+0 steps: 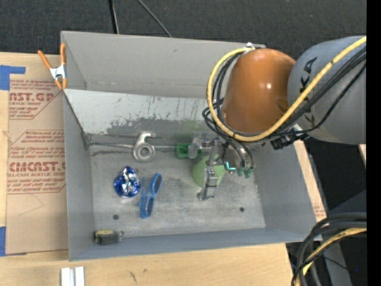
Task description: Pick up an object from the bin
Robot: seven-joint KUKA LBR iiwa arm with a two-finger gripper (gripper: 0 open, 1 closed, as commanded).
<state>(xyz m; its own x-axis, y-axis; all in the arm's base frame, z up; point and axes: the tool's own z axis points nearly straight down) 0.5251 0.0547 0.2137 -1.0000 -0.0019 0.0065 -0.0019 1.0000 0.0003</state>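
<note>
Green thing (200, 173) (half behind claw (209, 190))

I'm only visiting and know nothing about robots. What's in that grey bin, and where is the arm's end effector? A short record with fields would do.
bin: grey metal, a few loose things on its floor
end effector: right of the floor's middle, over a pale green round thing
beside it: small green block, to the left
left half: silvery ring; blue-and-white crumpled ball; blue clip next to the ball
front left corner: small dark thing
anything held: cannot tell
</note>
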